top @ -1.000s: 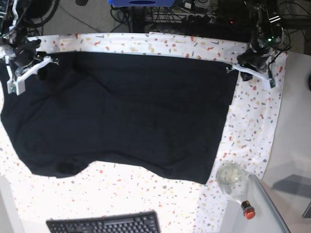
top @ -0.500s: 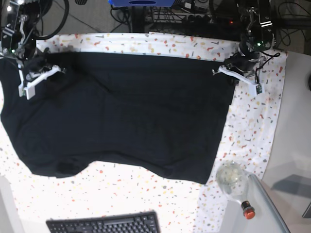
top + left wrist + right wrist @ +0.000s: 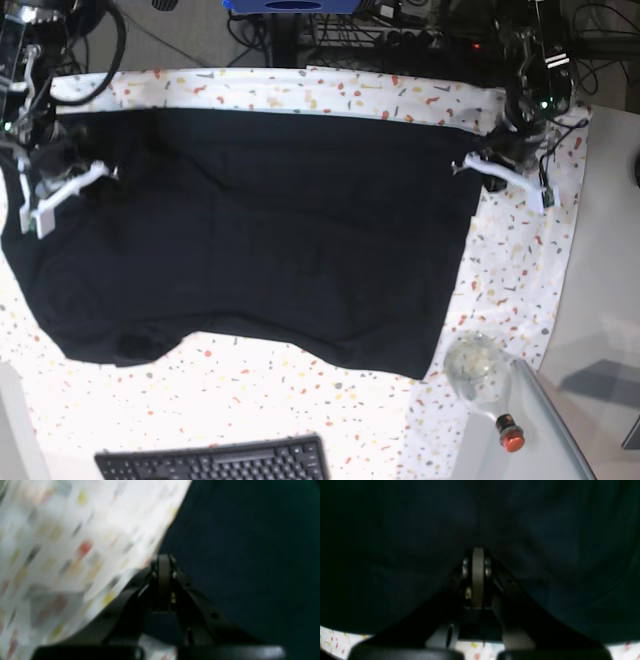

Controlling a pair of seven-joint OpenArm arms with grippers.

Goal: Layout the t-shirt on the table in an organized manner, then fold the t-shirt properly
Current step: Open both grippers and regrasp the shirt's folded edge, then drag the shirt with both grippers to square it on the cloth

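A: Shirt orientation?
B: Shirt (image 3: 250,235) spread flat on table (image 3: 520,260), long axis running left-right across base view. One straight edge toward view's right, sleeve and wavy edge toward left and bottom.

A: Position vs end effectors?
B: Left end effector (image 3: 462,165) at shirt's upper right corner, right at fabric edge. Right end effector (image 3: 108,170) over upper left part, fabric all around.

A: Gripping?
B: Both closed. Wrist views blurred; can't tell if fabric pinched.

A: Look of shirt?
B: Plain black, soft, mostly smooth, few shallow creases, covering most of table. Speckled cloth showing along top, right, bottom. Keyboard (image 3: 215,462) at bottom edge, clear of shirt.
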